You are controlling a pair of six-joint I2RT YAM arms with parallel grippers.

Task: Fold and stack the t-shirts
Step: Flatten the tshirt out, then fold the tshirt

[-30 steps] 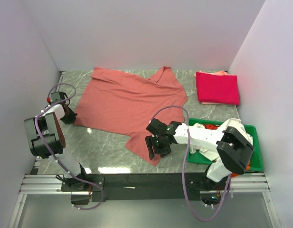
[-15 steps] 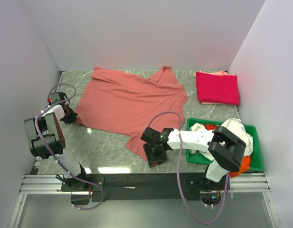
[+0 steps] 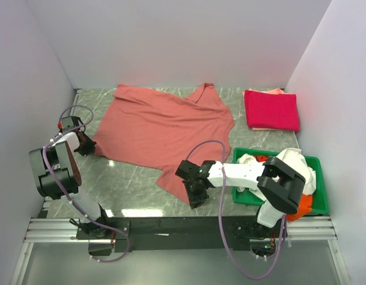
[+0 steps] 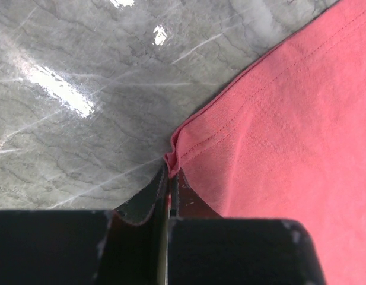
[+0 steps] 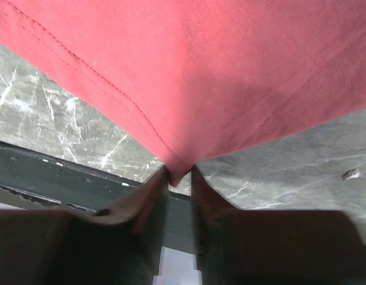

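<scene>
One hem corner and the near sleeve tip of the salmon-red t-shirt [image 3: 159, 127] taken for the first fold. Over the last second my right end effector [image 5: 178, 184] has dropped to the worktop [image 3: 129, 184] at the garment's near corner and drawn its jaws from wide to narrow; the sleeve tip now sits between them, apparently held, though the wrist view cannot confirm a firm pinch. My left end effector [image 4: 169, 190] has not changed: jaws shut on the hem corner at the left, the cloth bunched just above the fingertips. With hem corner and sleeve tip taken, I judge the shirt ready to be lifted and carried back over itself. It lies spread across the middle of the worktop, collar toward the right, somewhat skewed and not fully flat. The right grip is just inside the near edge of the worktop, beside the dark rail [image 3: 171, 222], so there is little room nearward; the open room is upward and toward the far wall. To the right stand the green tray [image 3: 318, 178], holding the white t-shirt [image 3: 248, 161] and an orange one [image 3: 301, 208], and the folded crimson-pink t-shirt [image 3: 271, 110] at the far right, near the spread shirt's shoulder.
</scene>
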